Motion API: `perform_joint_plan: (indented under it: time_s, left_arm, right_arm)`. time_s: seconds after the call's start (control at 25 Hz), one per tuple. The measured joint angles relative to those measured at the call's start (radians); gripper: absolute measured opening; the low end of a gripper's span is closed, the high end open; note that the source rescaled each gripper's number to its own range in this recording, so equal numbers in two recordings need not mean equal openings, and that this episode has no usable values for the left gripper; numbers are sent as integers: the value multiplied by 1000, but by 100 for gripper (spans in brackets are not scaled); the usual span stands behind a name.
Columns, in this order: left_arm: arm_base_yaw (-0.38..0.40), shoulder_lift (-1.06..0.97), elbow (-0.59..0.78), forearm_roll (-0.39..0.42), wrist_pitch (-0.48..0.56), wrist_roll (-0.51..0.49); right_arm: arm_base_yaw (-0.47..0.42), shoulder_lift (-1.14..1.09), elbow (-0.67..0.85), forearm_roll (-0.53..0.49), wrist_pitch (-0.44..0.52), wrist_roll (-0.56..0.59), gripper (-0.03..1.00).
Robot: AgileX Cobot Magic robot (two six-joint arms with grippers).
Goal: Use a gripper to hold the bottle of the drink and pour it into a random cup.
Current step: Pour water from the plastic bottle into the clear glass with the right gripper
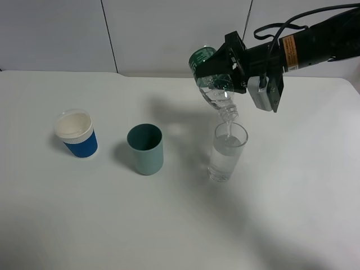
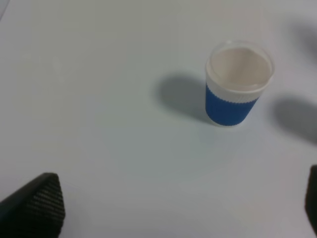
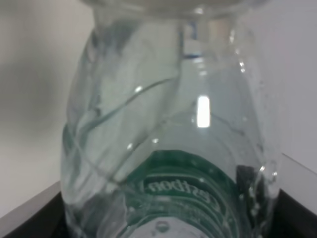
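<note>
While the right gripper (image 1: 220,72) is clamped across the body of the bottle (image 1: 217,97), near the green label, the bottle hangs tipped well past level. Its neck points down and its open mouth is just above the rim of the cup (image 1: 227,157), over the opening. The grasp and the lift look done, and the pour is well along: clear liquid stands high in the cup, more than half way up by the look of it. The right wrist view shows mostly clear plastic with a few drops clinging, so I judge little is left inside, though how much cannot be told. No spill shows on the table (image 1: 292,214) around the cup. What remains, as I read it, is to let the last run out, tip the bottle upright and set it down. The left gripper (image 2: 176,206) has its fingers wide apart and grasps nothing, looking down on the blue cup (image 2: 237,84), which is well away from the pour. The teal cup (image 1: 145,149) stands between the other two, and nothing shows in it.
</note>
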Motion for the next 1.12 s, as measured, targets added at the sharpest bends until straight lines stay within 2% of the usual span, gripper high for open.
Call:
perform_joint_plan:
  time_s: [1.12]
  left_arm:
    - [0,0,0,-2,0,0]
  right_arm:
    - [0,-27,0,0,0,-80,1]
